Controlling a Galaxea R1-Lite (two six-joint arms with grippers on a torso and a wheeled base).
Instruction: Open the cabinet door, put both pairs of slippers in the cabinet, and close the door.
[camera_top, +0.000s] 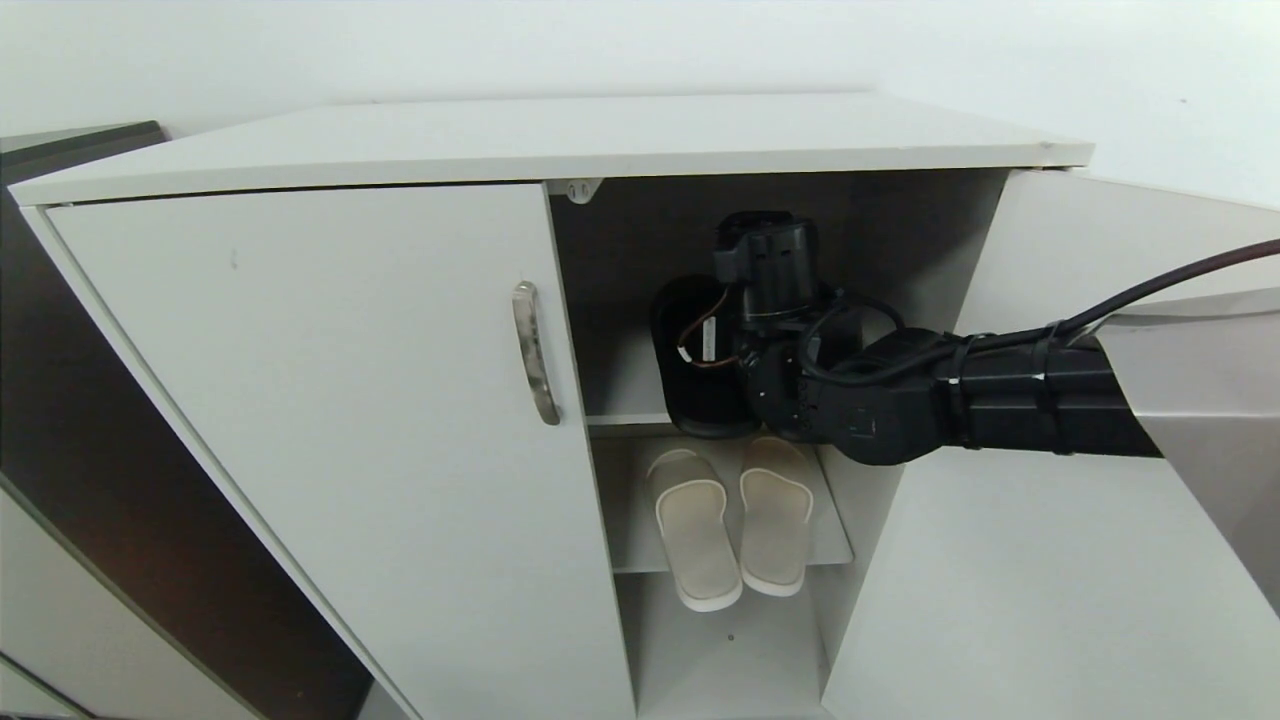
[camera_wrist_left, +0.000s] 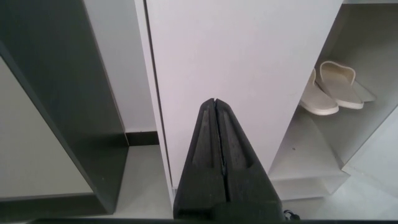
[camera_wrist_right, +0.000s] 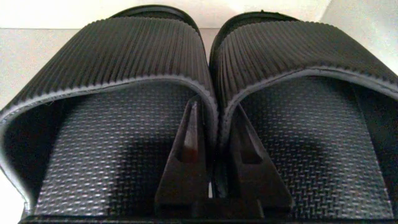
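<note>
The white cabinet (camera_top: 560, 140) stands with its left door (camera_top: 330, 420) closed, a metal handle (camera_top: 535, 352) upright near that door's inner edge, and its right door (camera_top: 1000, 580) swung wide open to the right. The right arm (camera_top: 1000, 400) reaches in from the right into the open half, at the level of the upper shelf (camera_top: 625, 385). There the black slippers (camera_top: 690, 370) lie side by side on the shelf. From the wrist you can see the right gripper (camera_wrist_right: 216, 115) with one finger inside each slipper and the two touching inner walls of the pair pinched between them, so it is clamped on the black slippers (camera_wrist_right: 143, 68). One shelf down, the pale slippers (camera_top: 730, 525) lie side by side, their near ends sticking out over the shelf's front edge. The left gripper (camera_wrist_left: 214, 102) hangs in front of the closed left door with its fingers pressed together and nothing between them; the pale slippers (camera_wrist_left: 336, 87) sit off to its right.
</note>
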